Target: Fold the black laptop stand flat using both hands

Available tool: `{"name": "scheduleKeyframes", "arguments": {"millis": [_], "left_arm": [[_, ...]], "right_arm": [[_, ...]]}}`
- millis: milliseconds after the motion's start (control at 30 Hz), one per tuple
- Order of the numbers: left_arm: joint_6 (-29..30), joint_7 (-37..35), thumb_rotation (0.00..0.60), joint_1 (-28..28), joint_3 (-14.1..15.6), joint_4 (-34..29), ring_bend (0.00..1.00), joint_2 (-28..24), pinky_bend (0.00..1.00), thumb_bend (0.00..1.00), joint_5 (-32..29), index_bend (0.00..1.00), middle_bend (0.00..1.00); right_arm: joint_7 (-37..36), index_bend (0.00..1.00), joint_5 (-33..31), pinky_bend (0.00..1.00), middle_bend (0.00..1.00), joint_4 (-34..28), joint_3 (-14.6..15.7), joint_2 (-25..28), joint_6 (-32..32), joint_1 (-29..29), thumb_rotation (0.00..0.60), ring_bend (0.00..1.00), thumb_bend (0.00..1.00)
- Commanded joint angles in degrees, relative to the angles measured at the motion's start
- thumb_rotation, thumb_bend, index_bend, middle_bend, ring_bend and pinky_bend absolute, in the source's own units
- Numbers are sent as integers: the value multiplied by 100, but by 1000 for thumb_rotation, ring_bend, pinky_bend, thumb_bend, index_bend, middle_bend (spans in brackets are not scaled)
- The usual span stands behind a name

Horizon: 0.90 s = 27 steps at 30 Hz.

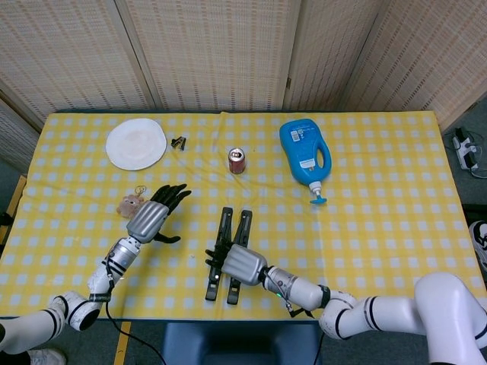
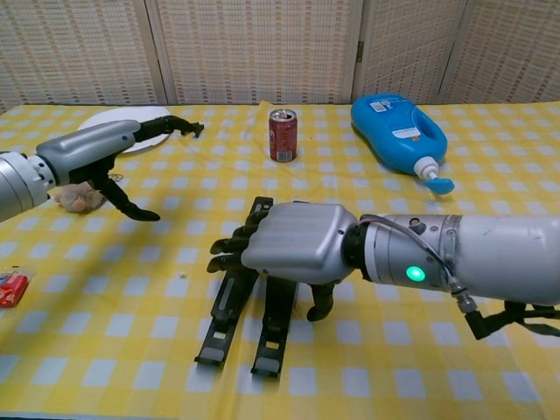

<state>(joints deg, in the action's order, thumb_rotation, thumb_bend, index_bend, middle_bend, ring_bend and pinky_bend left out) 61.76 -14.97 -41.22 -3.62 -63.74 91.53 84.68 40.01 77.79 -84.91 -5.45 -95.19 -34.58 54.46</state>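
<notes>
Left hand (image 2: 92,150) and right hand (image 2: 293,242): ribbed silver-grey shells, black fingers. Forearms silver with black bands; right forearm carries a lit green indicator and thin cable.

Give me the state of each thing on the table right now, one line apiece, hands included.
Black laptop stand: lying flat on the cloth.
Right hand: resting over the stand, fingers spread.
Left hand: open, off the stand, raised.
Red soda can: upright.
Blue detergent bottle: lying on its side.
White plate: right way up, nothing on it.

Woven folding screens (image 1: 213,53) behind yellow checked table (image 1: 380,220).
</notes>
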Motion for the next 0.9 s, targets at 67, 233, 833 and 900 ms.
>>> {"name": "scheduleKeyframes", "arguments": {"millis": [67, 233, 833, 900], "left_arm": [[6, -34, 600, 40, -3, 12, 0, -20, 0, 34, -11, 0, 0], [3, -91, 600, 86, -4, 79, 0, -21, 0, 34, -12, 0, 0], [13, -266, 600, 171, -23, 222, 0, -3, 0, 34, 43, 0, 0], [10, -251, 600, 172, -29, 213, 0, -7, 0, 34, 44, 0, 0]], "right_arm": [[190, 0, -269, 93, 91, 124, -5, -108, 138, 174, 600, 97, 195], [329, 17, -526, 92, 172, 283, 17, -264, 146, 342, 600, 119, 195], [-517, 462, 284, 120, 464, 583, 222, -357, -576, 406, 600, 290, 199], [-719, 507, 470, 135, 501, 621, 253, -351, -696, 390, 600, 316, 203]]}}
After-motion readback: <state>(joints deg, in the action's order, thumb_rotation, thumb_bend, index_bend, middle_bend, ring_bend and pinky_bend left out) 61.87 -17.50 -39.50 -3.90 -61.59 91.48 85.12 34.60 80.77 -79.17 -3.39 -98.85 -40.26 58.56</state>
